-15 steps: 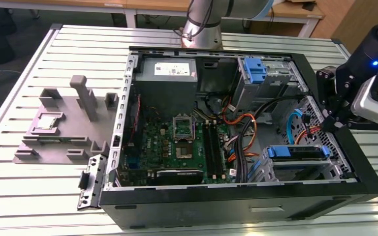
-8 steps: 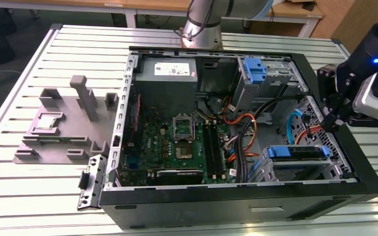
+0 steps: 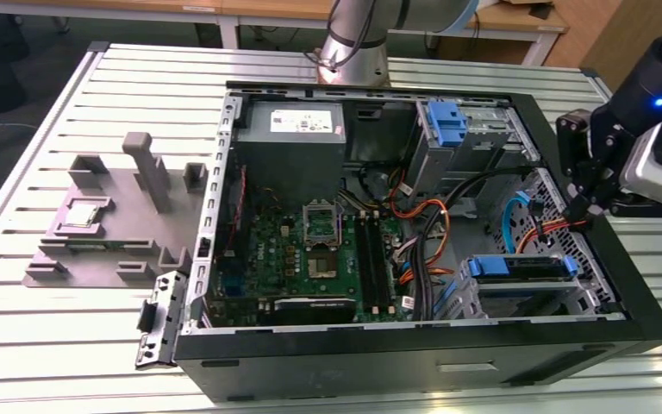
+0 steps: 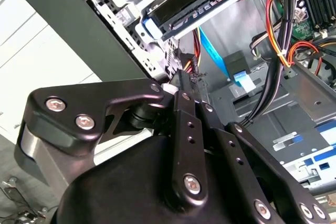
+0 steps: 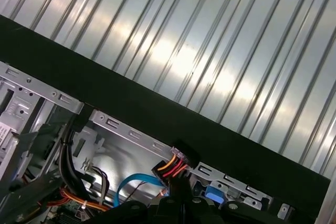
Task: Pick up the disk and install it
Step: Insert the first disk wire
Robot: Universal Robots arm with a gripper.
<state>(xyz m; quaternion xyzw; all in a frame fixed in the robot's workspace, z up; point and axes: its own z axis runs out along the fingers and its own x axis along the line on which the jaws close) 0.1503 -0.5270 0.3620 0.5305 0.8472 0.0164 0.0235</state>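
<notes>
Our hand (image 3: 576, 207) hangs at the open computer case's (image 3: 607, 259) edge on the exterior view's right, fingertips pressed together and holding orange cables (image 3: 555, 226). We see the slatted desk (image 3: 55, 345) carrying the case, with a grey fixture (image 3: 113, 224) beside it on the exterior view's left. The second wrist view alone shows the disk (image 4: 199, 3) edge-on in its blue bracket, seated in a bay beyond the fingers (image 4: 185, 85); in the exterior view it lies near the case's front (image 3: 521, 267). The first wrist view shows a plug (image 5: 176, 169) just before the hand.
</notes>
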